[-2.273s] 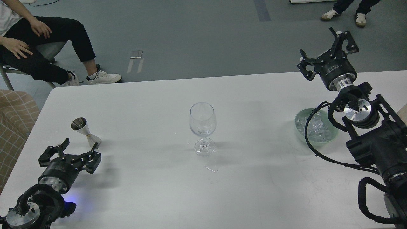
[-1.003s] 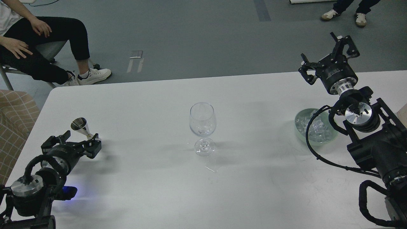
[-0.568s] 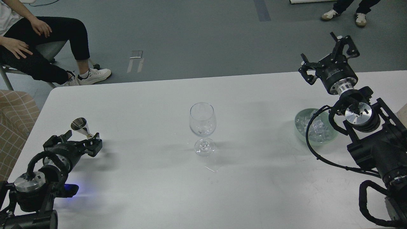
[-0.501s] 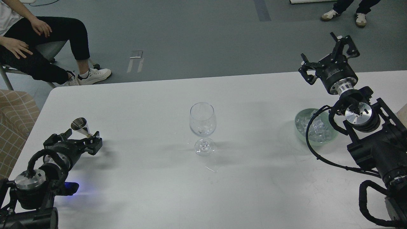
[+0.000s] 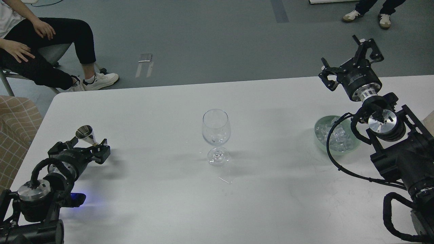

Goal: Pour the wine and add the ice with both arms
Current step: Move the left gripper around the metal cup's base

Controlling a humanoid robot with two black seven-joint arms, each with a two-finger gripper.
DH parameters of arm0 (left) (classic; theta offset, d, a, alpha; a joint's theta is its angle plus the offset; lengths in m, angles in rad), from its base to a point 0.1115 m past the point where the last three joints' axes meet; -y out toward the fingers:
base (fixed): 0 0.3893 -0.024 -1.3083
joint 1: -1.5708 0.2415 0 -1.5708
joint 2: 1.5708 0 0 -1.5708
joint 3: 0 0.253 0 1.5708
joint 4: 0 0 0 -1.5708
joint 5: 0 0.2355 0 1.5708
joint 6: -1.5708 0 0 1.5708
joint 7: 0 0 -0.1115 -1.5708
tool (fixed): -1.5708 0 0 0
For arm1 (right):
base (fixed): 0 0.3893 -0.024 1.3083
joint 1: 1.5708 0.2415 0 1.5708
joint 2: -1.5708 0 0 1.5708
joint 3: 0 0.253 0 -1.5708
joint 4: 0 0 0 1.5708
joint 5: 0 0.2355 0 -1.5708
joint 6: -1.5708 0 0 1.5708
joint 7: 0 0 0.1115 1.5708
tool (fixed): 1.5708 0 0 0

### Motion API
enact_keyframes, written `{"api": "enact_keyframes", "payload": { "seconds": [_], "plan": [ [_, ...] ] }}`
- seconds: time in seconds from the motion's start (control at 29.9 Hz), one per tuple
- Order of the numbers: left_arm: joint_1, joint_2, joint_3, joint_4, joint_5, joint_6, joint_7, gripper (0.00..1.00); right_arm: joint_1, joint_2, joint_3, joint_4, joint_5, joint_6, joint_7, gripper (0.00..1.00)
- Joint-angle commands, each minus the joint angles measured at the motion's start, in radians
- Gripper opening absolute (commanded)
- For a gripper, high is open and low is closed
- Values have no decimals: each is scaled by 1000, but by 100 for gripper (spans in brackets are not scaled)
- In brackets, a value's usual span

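Note:
A clear stemmed wine glass point(image 5: 216, 130) stands upright at the middle of the white table point(image 5: 162, 210). The ice point(image 5: 337, 137) is a heap of small clear cubes in a pale green glass bowl point(image 5: 318, 137) at the right. My right gripper point(image 5: 342, 56) is open and empty, raised above the table's far edge, behind the bowl. A silver jigger point(image 5: 85, 134) stands at the left. My left gripper point(image 5: 82, 149) is open and low on the table, its fingers point(image 5: 101, 152) spread to either side of the jigger's lower half.
A small wet streak point(image 5: 225, 179) lies on the table in front of the glass. A seated person point(image 5: 40, 44) is at the far left and another person's feet point(image 5: 368, 17) are at the far right. A checked seat point(image 5: 13, 132) is beside the table's left edge.
My left gripper has dropped lower and moved forward to the jigger, so its fingers now flank it. My right gripper shifted slightly right early on, then held still.

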Motion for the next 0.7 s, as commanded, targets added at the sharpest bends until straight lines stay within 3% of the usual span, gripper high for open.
{"api": "enact_keyframes", "payload": {
  "seconds": [0.0,0.2,0.4,0.67],
  "plan": [
    [0,0,1,0,-1,-18,0,92,-1,-3,0,2,0,0,0,100],
    [1,2,2,1,0,-37,-5,90,-5,-6,2,2,0,0,0,100],
    [1,0,2,8,0,-41,-47,95,-5,-6,2,2,0,0,0,100],
    [3,0,2,8,0,-71,-48,95,-5,-5,2,2,0,0,0,100]
  ]
}}
